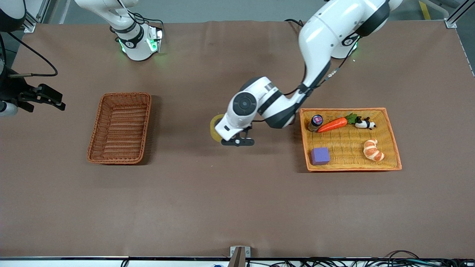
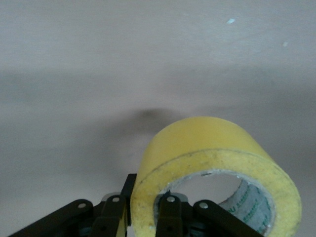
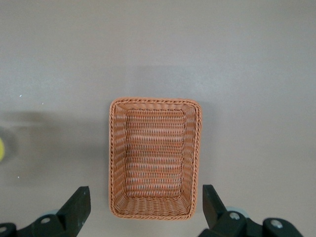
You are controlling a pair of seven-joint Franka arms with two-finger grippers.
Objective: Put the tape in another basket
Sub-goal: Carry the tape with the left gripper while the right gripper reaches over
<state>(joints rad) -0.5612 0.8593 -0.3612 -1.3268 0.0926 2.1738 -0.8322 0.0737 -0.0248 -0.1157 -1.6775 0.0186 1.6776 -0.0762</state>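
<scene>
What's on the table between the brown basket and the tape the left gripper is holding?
Nothing: the front view shows only bare table between the brown basket and the tape held in the left gripper.

Green printing runs around the cardboard core inside the tape, too blurred to read, and no other text or label is legible anywhere
</scene>
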